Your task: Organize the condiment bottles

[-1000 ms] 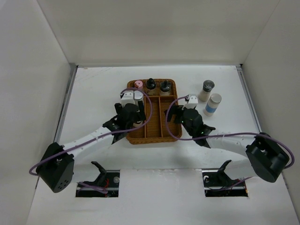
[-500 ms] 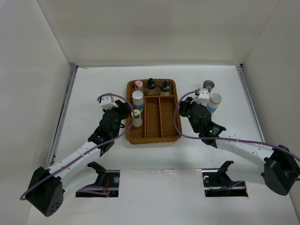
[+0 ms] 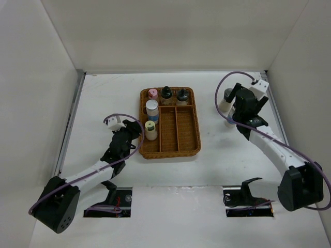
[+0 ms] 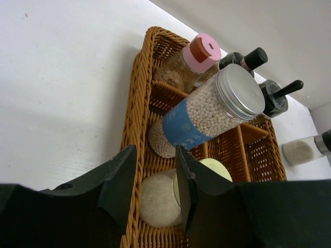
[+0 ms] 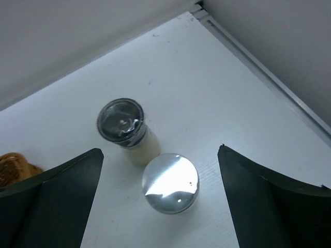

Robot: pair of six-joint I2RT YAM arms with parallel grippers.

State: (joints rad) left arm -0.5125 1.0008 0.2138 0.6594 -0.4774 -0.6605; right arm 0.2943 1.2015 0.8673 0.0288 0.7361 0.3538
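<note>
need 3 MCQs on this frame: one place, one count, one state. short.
1. The two bottles outside the wicker tray stand: A. left of it B. right of it C. nearer the arms
2. Bottles in the tray: A. three B. five C. seven
3. The right end effector is: A. open, empty B. shut on a bottle C. shut on the tray

1 B: dark-lid bottle and silver-lid bottle stand on the table to its right.
2 B: pink-cap bottle, two black-cap bottles, blue-label bottle, yellow-green-cap bottle.
3 A: jaws wide apart above both loose bottles, gripping neither.
</note>
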